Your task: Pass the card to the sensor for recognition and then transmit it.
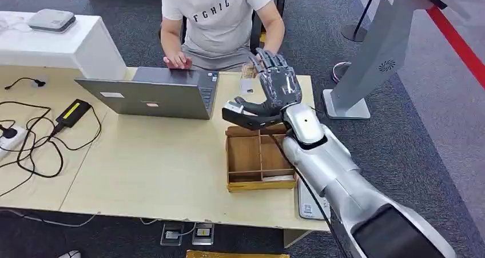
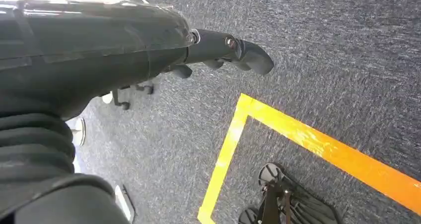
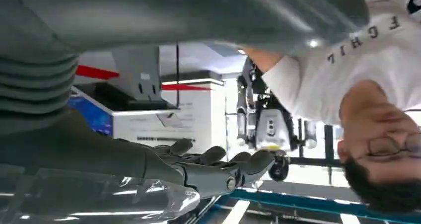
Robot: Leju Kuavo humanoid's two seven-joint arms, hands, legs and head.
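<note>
- One raised arm dominates the head view: the right hand (image 1: pixel 269 95) is held above the far right part of the table (image 1: pixel 154 172), fingers spread and pointing toward the seated person (image 1: pixel 220 18), thumb stretched out to the side.
- Whether that hand has hold of the card I cannot tell; a small pale piece shows at the thumb's tip (too small to identify), and the palm faces away from the camera.
- Just below the hand a wooden compartment tray (image 1: pixel 260 158) sits at the table's right edge, with a pale flat item lying along its near side.
- Left of the tray stands an open grey laptop (image 1: pixel 151 95), the person's hand resting at its far side.
- At the table's left lie black cables and a power adapter (image 1: pixel 73 112).
- Hanging over dark carpet and yellow floor tape (image 2: pixel 308 134), the left hand (image 2: pixel 218 52) has its fingers stretched out with nothing in them.
</note>
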